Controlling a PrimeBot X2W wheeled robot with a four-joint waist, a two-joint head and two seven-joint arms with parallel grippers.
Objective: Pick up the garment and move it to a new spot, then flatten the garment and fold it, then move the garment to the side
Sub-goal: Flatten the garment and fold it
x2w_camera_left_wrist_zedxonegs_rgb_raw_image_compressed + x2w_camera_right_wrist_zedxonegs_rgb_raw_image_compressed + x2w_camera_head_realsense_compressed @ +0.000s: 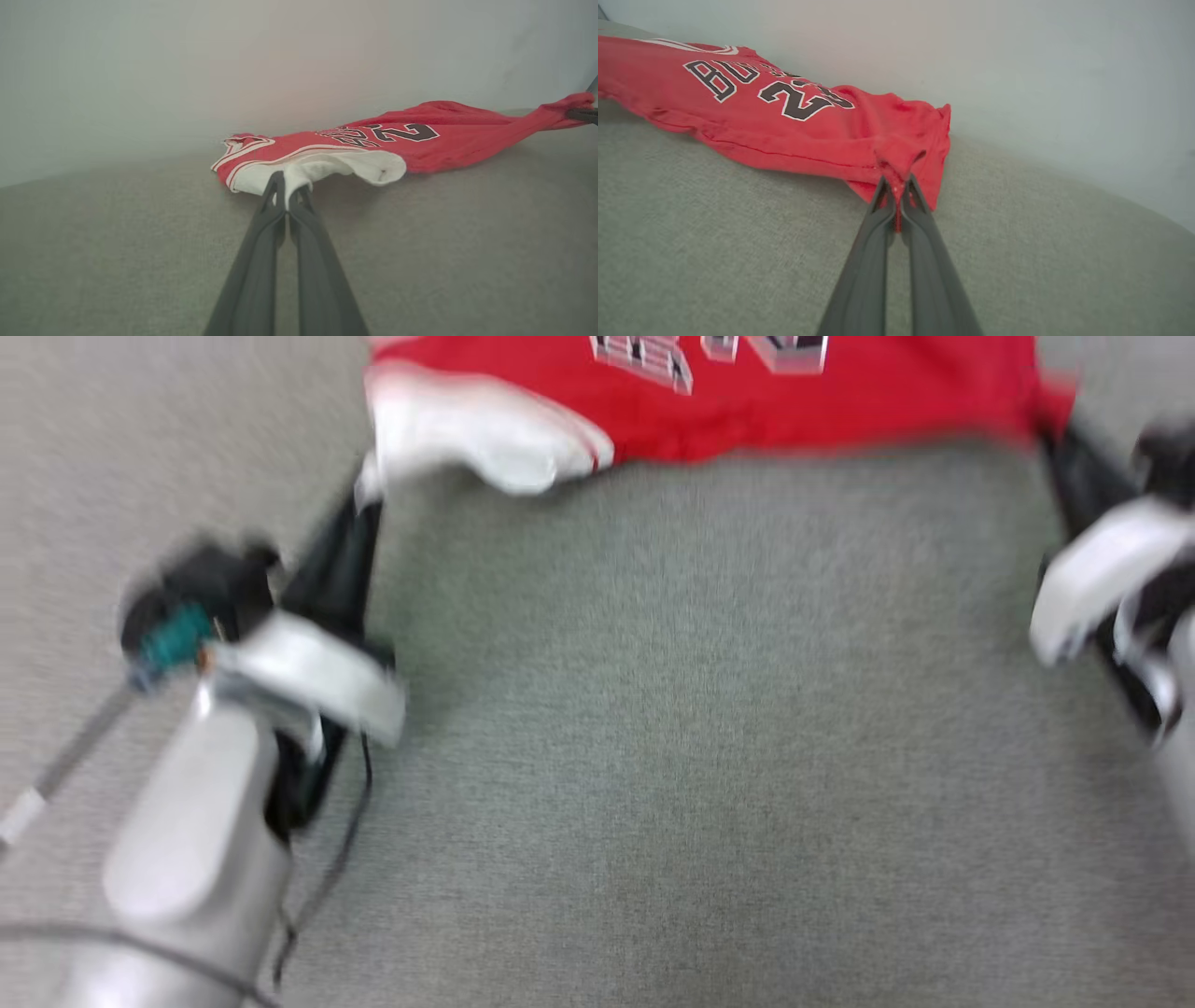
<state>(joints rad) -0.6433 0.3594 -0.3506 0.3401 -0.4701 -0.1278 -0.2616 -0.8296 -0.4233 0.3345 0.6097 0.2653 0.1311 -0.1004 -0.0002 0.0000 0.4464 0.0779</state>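
The garment [747,411] is a red jersey with white sleeves and black "BULLS 23" print, stretched across the far part of the grey fabric surface [709,756]. My left gripper [366,495] is shut on its white sleeve; in the left wrist view the garment [420,140] trails right from my left gripper [287,191], with the sleeve cloth pinched between the fingers. My right gripper [1053,429] is shut on the red hem corner; in the right wrist view my right gripper [897,189] holds a bunch of red cloth of the garment [784,121]. The head view is blurred.
A grey cloth-covered surface [140,242] spreads under everything, with open room on the near side of the garment. A pale wall [1041,70] rises behind it. Cables [327,887] hang along my left forearm.
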